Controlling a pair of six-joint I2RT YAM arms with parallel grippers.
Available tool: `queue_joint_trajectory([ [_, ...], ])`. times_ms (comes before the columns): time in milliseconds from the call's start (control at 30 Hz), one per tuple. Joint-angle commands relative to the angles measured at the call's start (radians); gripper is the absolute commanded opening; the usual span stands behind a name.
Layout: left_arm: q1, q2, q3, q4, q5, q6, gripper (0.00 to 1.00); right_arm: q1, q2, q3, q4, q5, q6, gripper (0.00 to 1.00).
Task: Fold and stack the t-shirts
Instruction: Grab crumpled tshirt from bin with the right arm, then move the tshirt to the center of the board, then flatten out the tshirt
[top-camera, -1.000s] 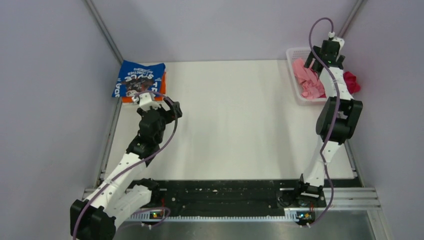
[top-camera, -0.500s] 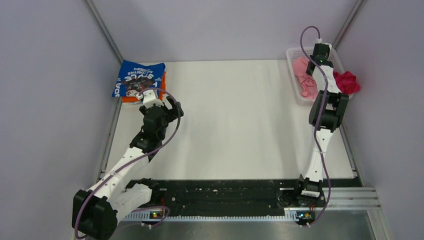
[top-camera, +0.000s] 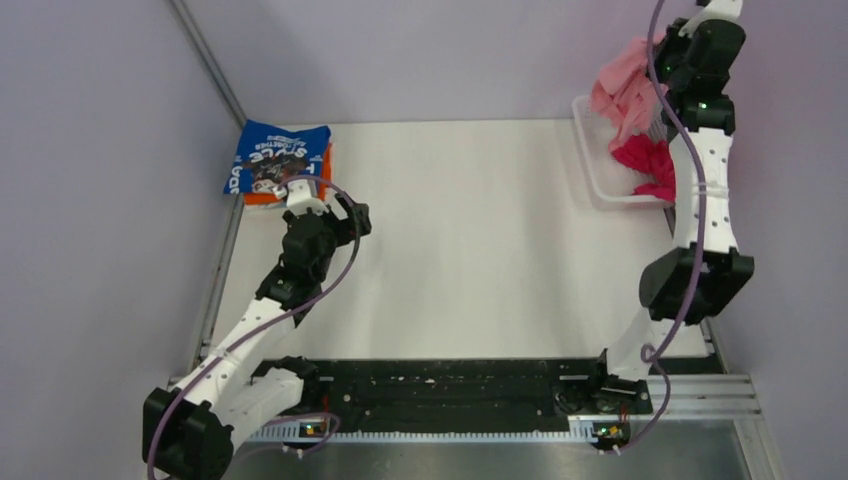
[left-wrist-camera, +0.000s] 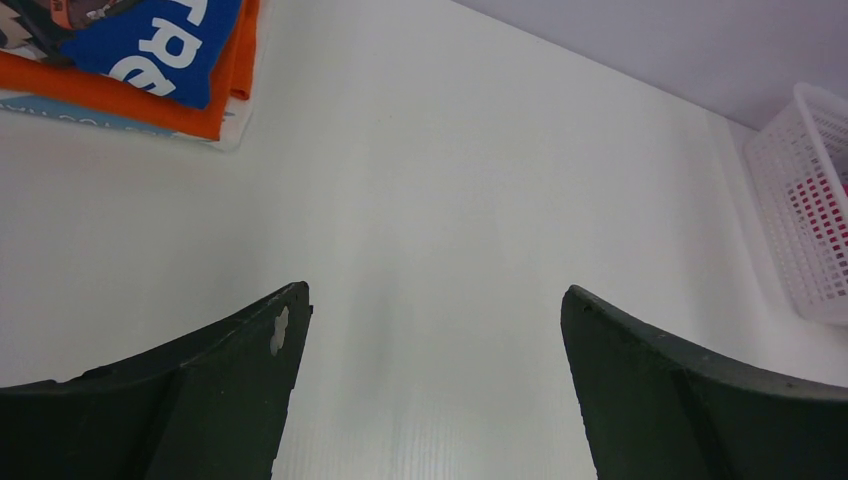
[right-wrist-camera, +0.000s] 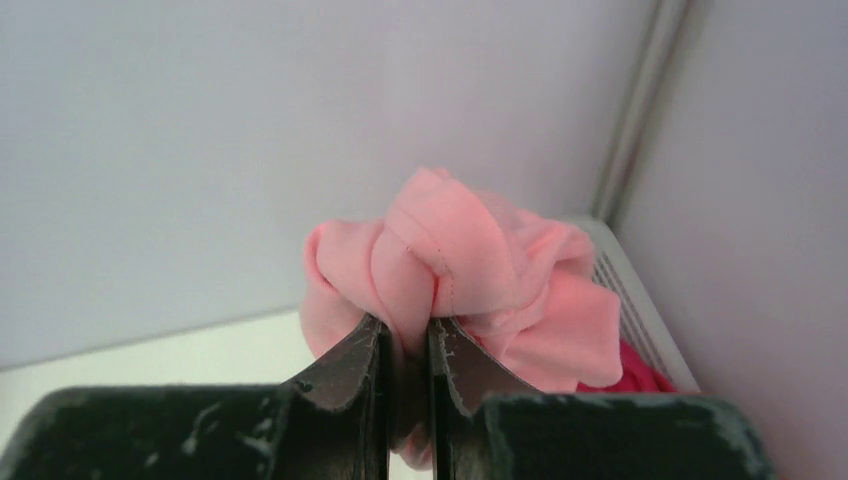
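— Two shirts at one o'clock?
— Yes: plain light pink cloth t-shirt (right-wrist-camera: 450, 255) pinched in right gripper (right-wrist-camera: 408, 338) above white plastic lattice basket (top-camera: 598, 170), magenta cloth t-shirt (top-camera: 645, 160) inside.
— Eleven o'clock?
— Stacked: blue white-lettered t-shirt (top-camera: 275, 155) atop orange t-shirt (left-wrist-camera: 130, 102); left gripper (left-wrist-camera: 432, 298) nearby, spread wide, empty.

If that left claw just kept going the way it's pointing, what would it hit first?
Likely only bare table: the open left gripper aims between the folded shirts and the basket, missing both. Past that is the back wall, though depth is hard to judge.
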Motion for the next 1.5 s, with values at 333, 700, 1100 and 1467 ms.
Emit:
queue_joint_trajectory([
  [333,0.001,-0.208,0.056,-0.133,0.122,-0.099,0.99,0.326,-0.473,-0.275,0.264,-0.523,0.297,0.0],
  [700,0.001,-0.277,0.051,-0.174,0.164,-0.142,0.99,0.395,-0.622,-0.811,0.224,-0.297,0.34,0.29],
  [1100,0.002,0.145,0.118,-0.131,0.298,-0.127,0.99,0.389,-0.696,-1.111,0.075,0.131,0.455,0.99],
  [1467,0.002,0.712,0.436,-0.144,0.525,-0.106,0.93,0.397,-0.872,-1.403,0.153,0.02,0.478,0.99],
])
